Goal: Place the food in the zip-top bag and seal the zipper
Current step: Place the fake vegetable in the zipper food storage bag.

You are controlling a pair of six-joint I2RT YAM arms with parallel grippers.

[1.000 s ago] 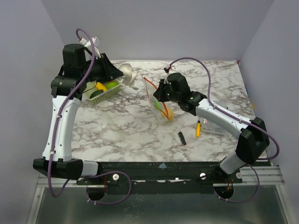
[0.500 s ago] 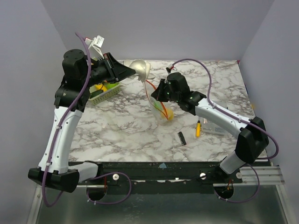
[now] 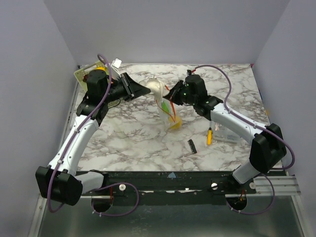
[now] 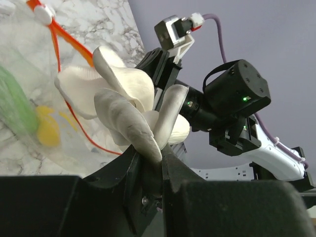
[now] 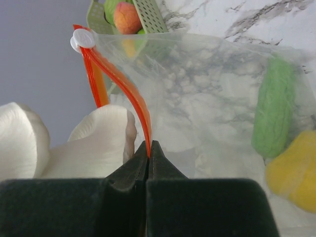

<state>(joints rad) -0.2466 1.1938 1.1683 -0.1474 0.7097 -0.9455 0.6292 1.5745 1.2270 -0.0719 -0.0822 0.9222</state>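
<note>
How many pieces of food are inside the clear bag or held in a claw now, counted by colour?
White: 1, the white piece, held in the left claw
Green: 1, the green piece, inside the bag
Yellow: 1, the yellow piece, inside the bag
Total: 3

Left gripper and right gripper clamped, tips close together
</note>
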